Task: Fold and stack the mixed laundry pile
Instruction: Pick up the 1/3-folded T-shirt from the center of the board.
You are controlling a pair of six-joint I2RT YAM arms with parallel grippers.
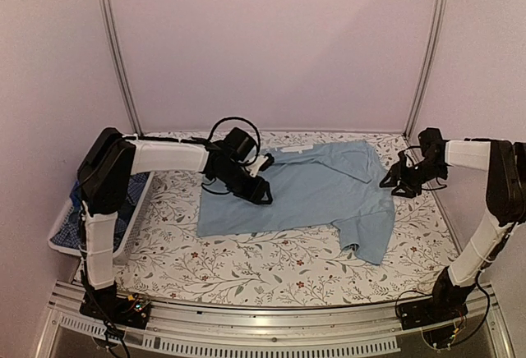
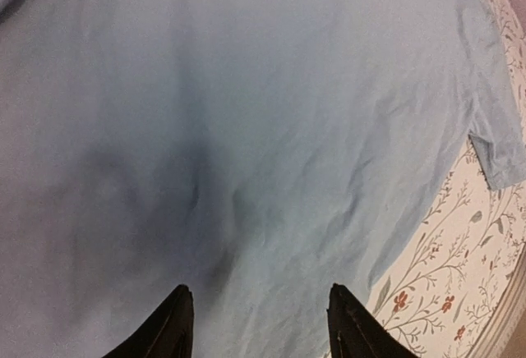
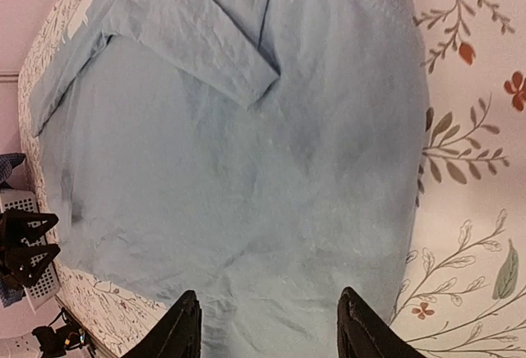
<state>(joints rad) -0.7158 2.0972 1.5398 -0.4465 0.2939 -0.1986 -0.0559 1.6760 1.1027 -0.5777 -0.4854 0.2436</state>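
Light-blue shirt spread flat mid-tabletop, longer way running left to right. Left tool poised over its left part, fingers apart, empty. Right tool at its right edge, likewise apart and empty. Each side within reach of its own arm.

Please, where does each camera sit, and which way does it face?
Top external: above and behind the bases, facing down; shows both arms, light-blue shirt, white basket.
Left wrist: on left arm, facing down at shirt; own fingers at bottom.
Right wrist: on right arm, facing down at shirt; own fingers at bottom.
Shared: all three show the shirt.
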